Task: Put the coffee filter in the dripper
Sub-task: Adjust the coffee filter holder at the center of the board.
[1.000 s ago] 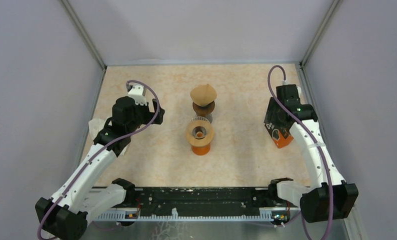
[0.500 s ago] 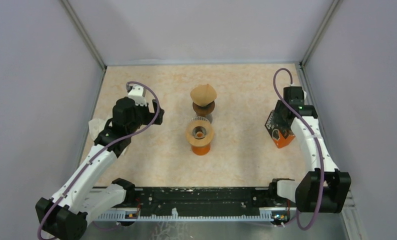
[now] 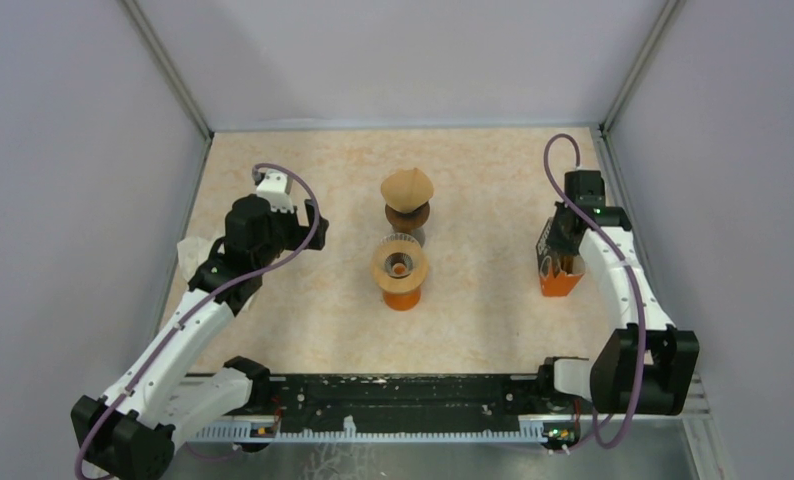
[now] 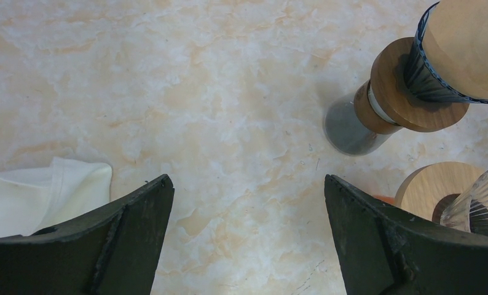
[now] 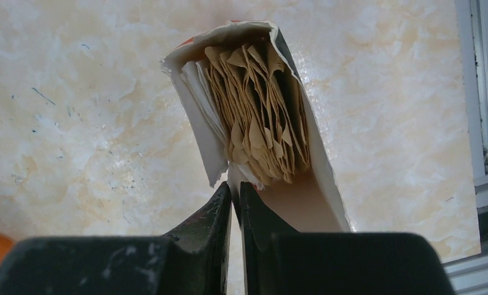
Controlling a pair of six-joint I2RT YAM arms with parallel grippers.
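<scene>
A stack of brown coffee filters [image 5: 260,104] stands in an open orange box [image 3: 559,282] at the right of the table. My right gripper [image 5: 235,184] reaches down at the box's near corner, one finger inside and one outside. It is shut on the thin white box wall [image 5: 212,147]. The empty clear ribbed dripper [image 3: 400,262] with a wooden collar sits on an orange base at the table's middle. My left gripper [image 4: 247,178] hovers wide open over bare table, left of the dripper [image 4: 478,200], and holds nothing.
Just behind the empty dripper stands a second dripper [image 3: 406,205] on a glass stand, with a brown filter cone in it. A white cloth [image 3: 195,250] lies by the left wall. A metal rail [image 5: 484,92] runs along the table's right edge, close to the box.
My right gripper has closed from wide apart to shut at the box's near wall. The box has swung from tilted to more upright. The left arm has stayed still.
</scene>
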